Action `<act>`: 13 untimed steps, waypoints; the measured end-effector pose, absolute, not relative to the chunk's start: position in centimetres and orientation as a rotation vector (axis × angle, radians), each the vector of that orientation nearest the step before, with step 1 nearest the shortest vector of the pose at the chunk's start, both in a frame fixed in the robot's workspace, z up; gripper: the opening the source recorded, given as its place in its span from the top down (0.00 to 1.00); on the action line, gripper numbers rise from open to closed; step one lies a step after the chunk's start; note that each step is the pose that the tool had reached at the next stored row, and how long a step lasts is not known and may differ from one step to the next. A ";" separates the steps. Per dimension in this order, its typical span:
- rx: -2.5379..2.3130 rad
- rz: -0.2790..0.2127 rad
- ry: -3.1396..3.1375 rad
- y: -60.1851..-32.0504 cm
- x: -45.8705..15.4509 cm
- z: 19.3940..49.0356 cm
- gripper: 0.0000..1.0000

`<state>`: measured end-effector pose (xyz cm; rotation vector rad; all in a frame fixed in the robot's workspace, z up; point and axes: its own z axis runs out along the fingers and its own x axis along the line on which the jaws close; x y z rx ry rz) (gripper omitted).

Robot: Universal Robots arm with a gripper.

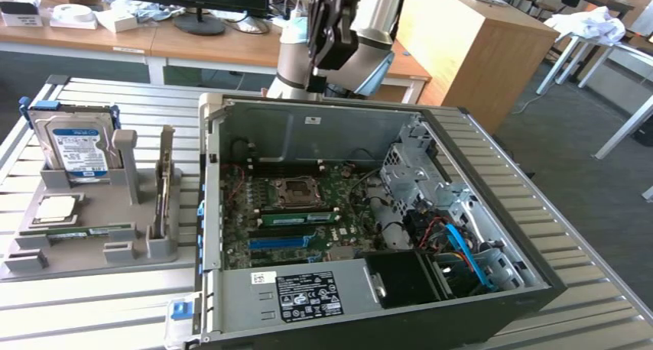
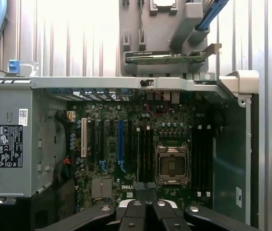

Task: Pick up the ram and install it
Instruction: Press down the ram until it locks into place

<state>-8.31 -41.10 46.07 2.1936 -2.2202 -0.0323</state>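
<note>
Jaws of gripper (image 2: pixel 147 204) shut, empty; green ram (image 1: pixel 76 231) stands on edge in grey holder (image 1: pixel 133 247), well apart, long axis across the exterior view.

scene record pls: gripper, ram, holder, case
gripper: gripper shut, holding nothing, above the open case
ram: ram stands on edge in the grey holder, untouched
holder: grey holder on the slatted table, at the exterior view's left of the case; also carries the hard drive
case: computer case open, motherboard exposed
</note>
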 end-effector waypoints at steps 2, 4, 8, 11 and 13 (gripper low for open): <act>2.194 -0.032 -2.220 -41.1 -8.3 45.7 0.90; 2.194 -0.032 -2.220 -41.1 -8.3 45.3 0.90; 2.194 -0.032 -2.220 -41.1 -8.3 44.6 0.90; 2.194 -0.032 -2.220 -41.1 -8.3 44.1 0.90; 2.194 -0.032 -2.220 -41.1 -8.3 43.7 0.90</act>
